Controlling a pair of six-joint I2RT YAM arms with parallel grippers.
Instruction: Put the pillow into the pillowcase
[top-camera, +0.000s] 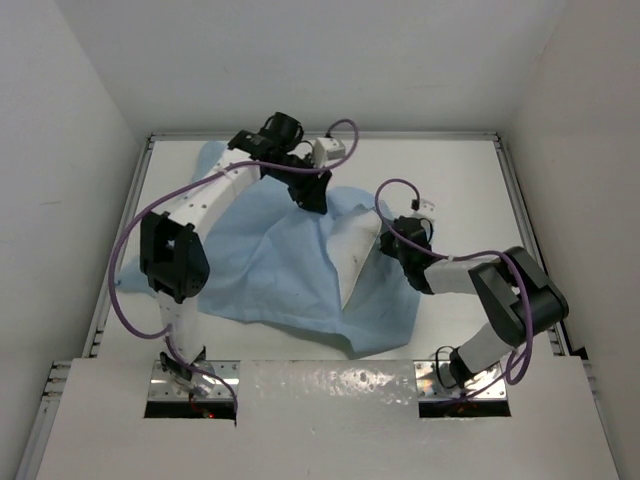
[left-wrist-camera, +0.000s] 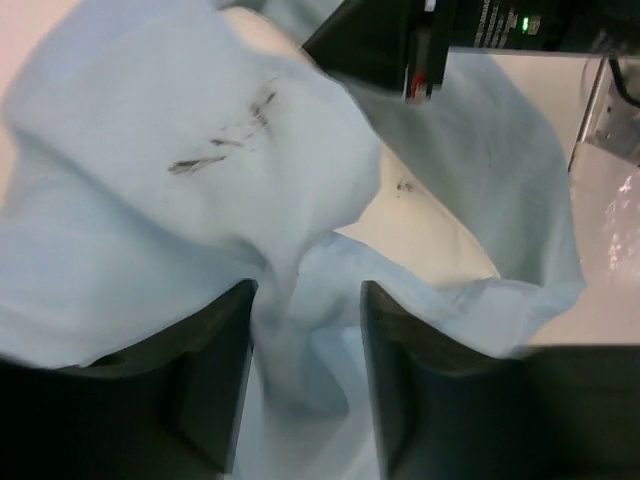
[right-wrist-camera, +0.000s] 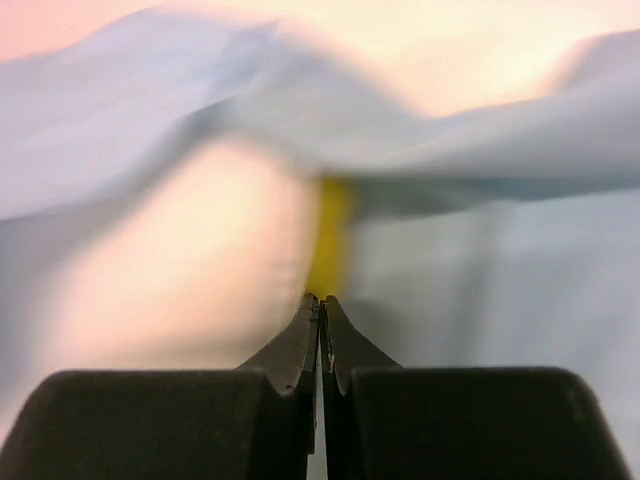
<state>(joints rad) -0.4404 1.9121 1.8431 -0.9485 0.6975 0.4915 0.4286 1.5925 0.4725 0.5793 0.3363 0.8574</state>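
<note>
Blue pillowcase (top-camera: 270, 265) centre frame, white pillow (top-camera: 355, 255) partly inside; left gripper (left-wrist-camera: 305, 292) spread, fabric between; right gripper (right-wrist-camera: 320, 302) pressed together.

one large soft light blue fabric pillowcase (top-camera: 265, 265), one puffy white pillow (top-camera: 356, 262), two white-and-black jointed robot arms, namely the left arm (top-camera: 215, 195) and the right arm (top-camera: 455, 275), two thin purple cables (top-camera: 113, 296), one looping along each arm, and one flat white table (top-camera: 455, 170)
</note>
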